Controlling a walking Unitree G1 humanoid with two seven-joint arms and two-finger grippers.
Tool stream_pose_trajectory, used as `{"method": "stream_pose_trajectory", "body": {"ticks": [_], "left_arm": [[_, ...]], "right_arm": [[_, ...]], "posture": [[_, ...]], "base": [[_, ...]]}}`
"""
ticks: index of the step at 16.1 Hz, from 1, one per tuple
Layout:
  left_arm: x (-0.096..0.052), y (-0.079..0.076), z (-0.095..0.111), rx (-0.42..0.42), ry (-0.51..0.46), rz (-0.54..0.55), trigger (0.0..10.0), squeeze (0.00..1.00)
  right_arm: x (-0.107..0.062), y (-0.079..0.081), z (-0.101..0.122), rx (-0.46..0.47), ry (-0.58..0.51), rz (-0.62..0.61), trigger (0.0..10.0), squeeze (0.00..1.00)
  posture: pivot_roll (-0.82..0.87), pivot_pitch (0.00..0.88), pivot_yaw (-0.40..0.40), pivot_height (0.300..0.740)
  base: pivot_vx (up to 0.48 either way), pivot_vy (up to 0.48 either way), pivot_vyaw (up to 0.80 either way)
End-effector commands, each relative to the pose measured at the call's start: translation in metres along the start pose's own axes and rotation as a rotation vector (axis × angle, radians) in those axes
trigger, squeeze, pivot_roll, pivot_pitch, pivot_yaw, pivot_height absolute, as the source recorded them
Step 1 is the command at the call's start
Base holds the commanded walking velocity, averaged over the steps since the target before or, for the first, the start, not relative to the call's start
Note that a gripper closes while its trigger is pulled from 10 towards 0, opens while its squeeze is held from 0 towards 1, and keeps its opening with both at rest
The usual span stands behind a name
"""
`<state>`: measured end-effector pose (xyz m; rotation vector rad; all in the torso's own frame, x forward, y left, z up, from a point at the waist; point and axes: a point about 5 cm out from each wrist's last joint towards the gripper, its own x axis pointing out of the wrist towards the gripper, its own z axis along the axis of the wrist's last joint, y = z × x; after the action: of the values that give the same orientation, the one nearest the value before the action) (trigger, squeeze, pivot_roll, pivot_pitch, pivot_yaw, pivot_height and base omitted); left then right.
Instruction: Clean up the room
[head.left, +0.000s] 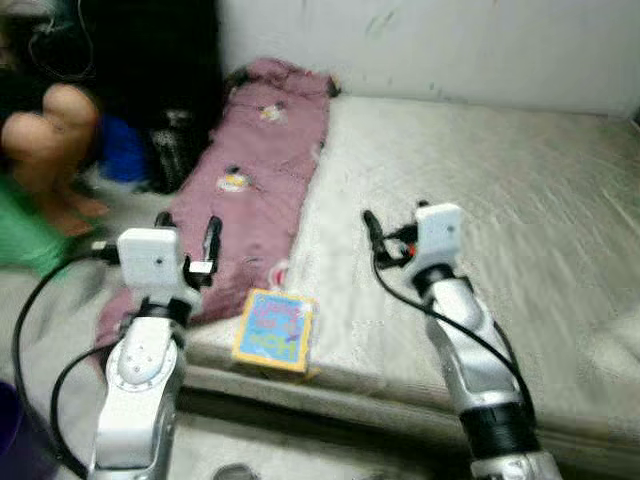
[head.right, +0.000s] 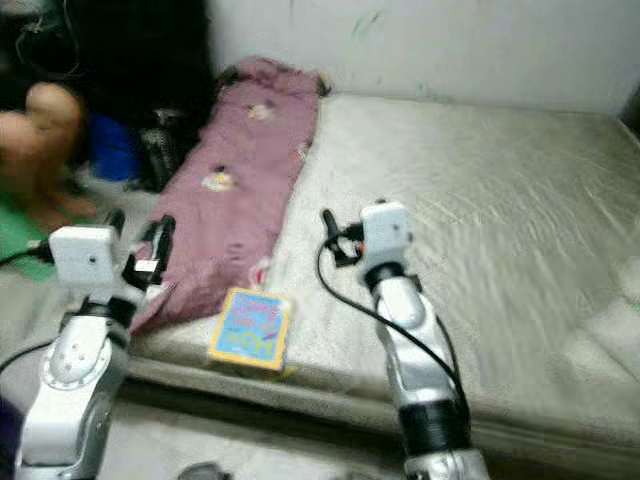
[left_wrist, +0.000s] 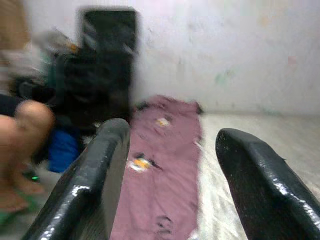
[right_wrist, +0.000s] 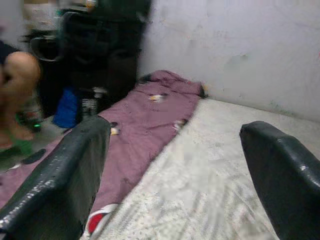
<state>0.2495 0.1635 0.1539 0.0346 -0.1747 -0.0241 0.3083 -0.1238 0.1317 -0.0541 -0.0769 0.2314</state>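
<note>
A mauve blanket (head.left: 262, 170) lies lengthwise along the left edge of the pale mattress (head.left: 500, 200), with a colourful box (head.left: 275, 330) at the near edge just beside it. The left gripper (left_wrist: 170, 175) hovers over the blanket's near end and the right gripper (right_wrist: 175, 165) over the mattress, both spread wide and empty. A person's bare knee (head.left: 55, 120) shows at far left

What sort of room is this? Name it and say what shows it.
Probably a bedroom. A bare mattress lies low by the wall, a mauve blanket is spread along its edge, and a small colourful box sits at the near edge. Dark bags are piled in the corner.
</note>
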Motion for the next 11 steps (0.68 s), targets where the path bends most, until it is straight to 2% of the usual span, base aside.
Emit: {"method": "stream_pose_trajectory", "body": {"ticks": [1,11], "left_arm": [[-0.0027,0.0038,-0.0039,0.01,0.022,0.015,10.0,0.0],[-0.0018,0.0028,-0.0037,0.002,0.019,0.017,10.0,0.0]], "right_arm": [[0.0016,0.0033,0.0017,0.001,-0.005,0.007,10.0,0.0],[0.0028,0.0017,0.0022,-0.005,-0.004,0.004,10.0,0.0]], "posture": [[0.07,0.0,-0.002,0.74],[0.06,0.0,-0.004,0.74]], "base": [[0.0,-0.364,0.0],[0.0,-0.471,0.0]]}}
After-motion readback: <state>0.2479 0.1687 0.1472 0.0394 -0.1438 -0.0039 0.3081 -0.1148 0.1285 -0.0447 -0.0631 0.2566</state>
